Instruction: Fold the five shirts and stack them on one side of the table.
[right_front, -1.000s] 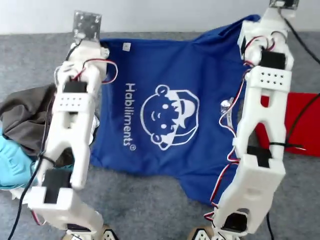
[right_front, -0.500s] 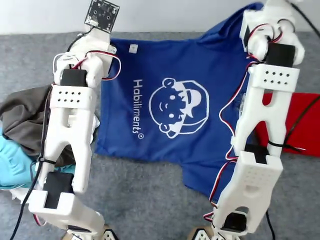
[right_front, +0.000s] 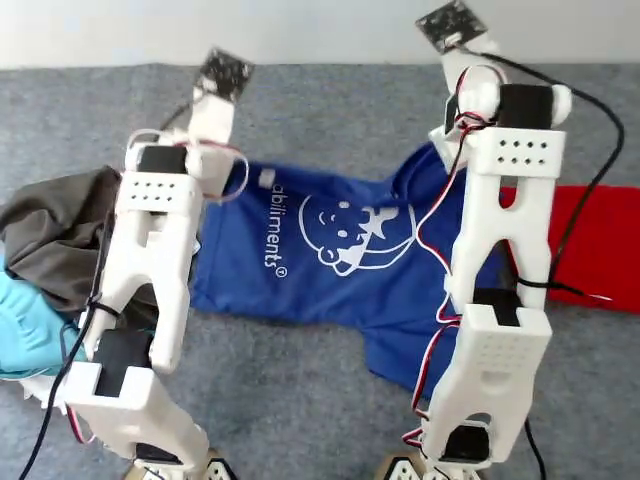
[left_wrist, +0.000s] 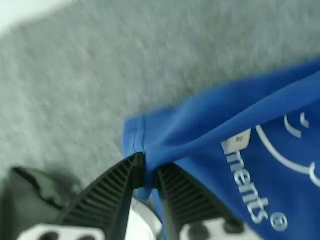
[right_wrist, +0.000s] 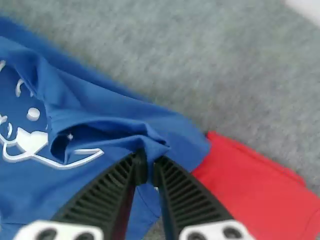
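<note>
— Grey desk (right_front: 330, 95): where does the blue shirt (right_front: 300, 285) lie?
— Mid-desk, between the arms. Its far edge is lifted; the left tool (left_wrist: 145, 172) pinches one corner, the right tool (right_wrist: 148, 167) the other, beside a red shirt (right_wrist: 250, 190).

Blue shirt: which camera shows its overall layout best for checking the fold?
The high view: it takes in nearly the whole blue shirt, print included. The left wrist view shows a hem corner pinched in the left hand; the right wrist view, a fold pinched in the right hand.
</note>
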